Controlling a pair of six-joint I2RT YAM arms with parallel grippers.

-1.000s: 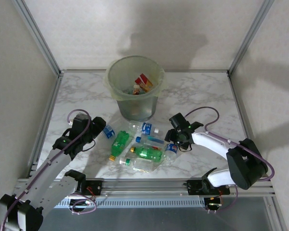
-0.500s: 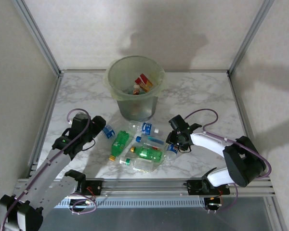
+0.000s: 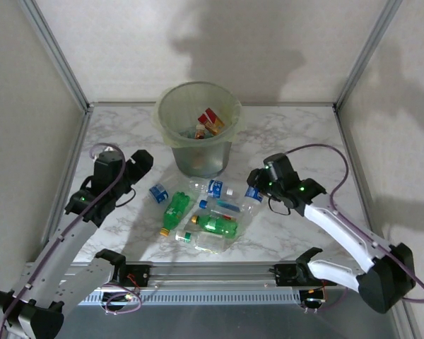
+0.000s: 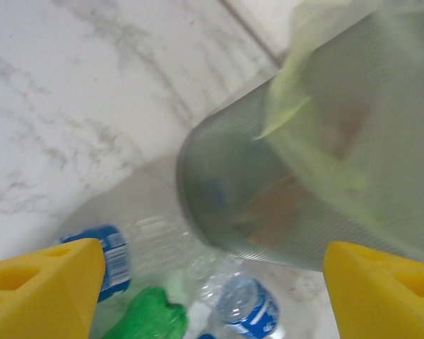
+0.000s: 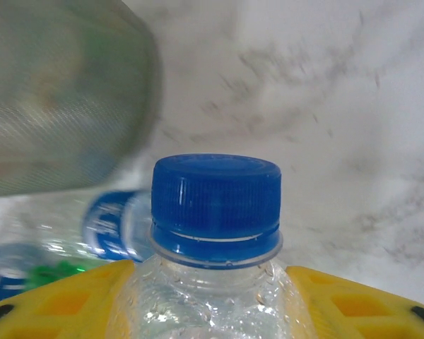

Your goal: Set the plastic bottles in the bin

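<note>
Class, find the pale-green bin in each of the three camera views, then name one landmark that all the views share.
Top external: the bin stands upper centre on the marble table.
Left wrist: the bin spans the centre and right, blurred.
Right wrist: the bin is a blur at upper left, behind the gripped bottle.
Shared landmark: the marble table.

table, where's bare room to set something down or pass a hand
Bare marble lies far left, between bin and left rail, and far right, between bin and right rail. Crowded: the bottle pile before the bin, flanked by the left gripper and the right gripper holding a blue-capped bottle.
</note>
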